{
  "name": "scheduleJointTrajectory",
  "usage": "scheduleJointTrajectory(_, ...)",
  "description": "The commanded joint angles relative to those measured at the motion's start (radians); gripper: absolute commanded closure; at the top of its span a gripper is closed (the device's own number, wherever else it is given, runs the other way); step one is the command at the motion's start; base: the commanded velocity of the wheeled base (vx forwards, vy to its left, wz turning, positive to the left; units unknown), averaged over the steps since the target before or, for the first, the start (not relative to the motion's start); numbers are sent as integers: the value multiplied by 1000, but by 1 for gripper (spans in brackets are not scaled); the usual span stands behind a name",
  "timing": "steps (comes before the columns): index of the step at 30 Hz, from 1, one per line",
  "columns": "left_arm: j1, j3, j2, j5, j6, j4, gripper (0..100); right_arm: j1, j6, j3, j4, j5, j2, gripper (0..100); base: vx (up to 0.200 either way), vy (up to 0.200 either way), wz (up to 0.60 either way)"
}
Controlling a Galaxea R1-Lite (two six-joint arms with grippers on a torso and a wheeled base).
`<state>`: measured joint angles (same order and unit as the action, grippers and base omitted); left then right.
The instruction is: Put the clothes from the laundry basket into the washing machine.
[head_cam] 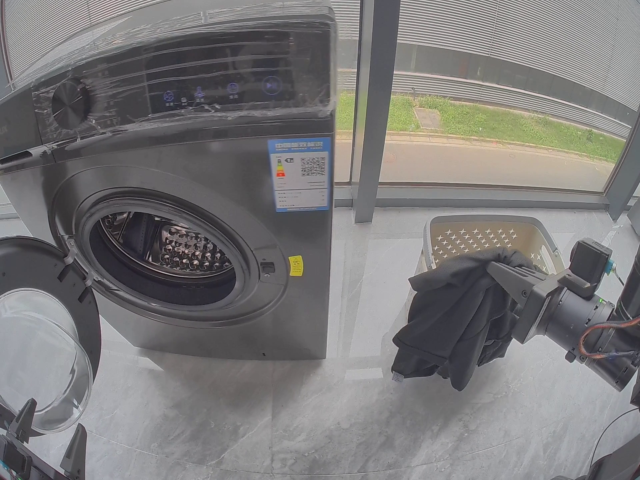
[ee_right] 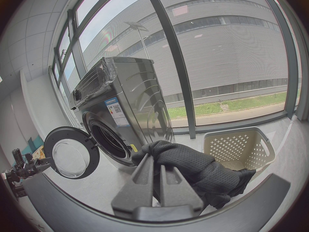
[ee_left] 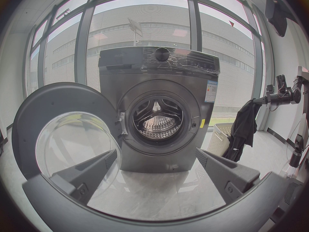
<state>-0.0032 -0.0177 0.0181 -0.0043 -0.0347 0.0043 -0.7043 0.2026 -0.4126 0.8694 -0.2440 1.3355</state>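
A grey washing machine point(head_cam: 200, 168) stands at the left with its round door point(head_cam: 40, 341) swung open and the drum point(head_cam: 167, 251) showing. My right gripper point(head_cam: 497, 271) is shut on a black garment point(head_cam: 453, 315), which hangs in the air in front of the cream laundry basket point(head_cam: 490, 238). In the right wrist view the garment point(ee_right: 193, 168) drapes over the closed fingers point(ee_right: 146, 174), with the basket point(ee_right: 239, 149) behind it. My left gripper point(head_cam: 47, 435) is low at the near left, by the open door, open with nothing in it. The left wrist view faces the drum point(ee_left: 157, 121).
The floor is pale glossy tile point(head_cam: 280, 408), open between machine and basket. A glass window wall with a grey pillar point(head_cam: 373, 95) runs behind both. The open door juts out toward my left arm.
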Motion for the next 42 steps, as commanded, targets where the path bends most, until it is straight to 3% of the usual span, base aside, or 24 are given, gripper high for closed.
scheduleJointTrajectory(1, 0, 15, -15, 0, 2, 0, 0, -1, 0, 1, 0, -1, 1, 100, 0, 0, 0)
scheduleJointTrajectory(6, 0, 16, -15, 0, 1, 0, 0, -1, 1, 3, -1, -1, 4, 100, 0, 0, 0)
scheduleJointTrajectory(15, 0, 15, -15, 0, -1, 0, 0, -1, 3, 6, -1, -1, 2, 100, -200, 0, 0)
scheduleJointTrajectory(24, 0, 16, -15, -2, 1, 2, 0, -1, 3, 9, 0, 0, 4, 100, 0, 0, 0)
scheduleJointTrajectory(42, 0, 16, -15, 0, -1, 0, 0, -1, 1, 9, 0, 2, 2, 100, 0, 200, 0)
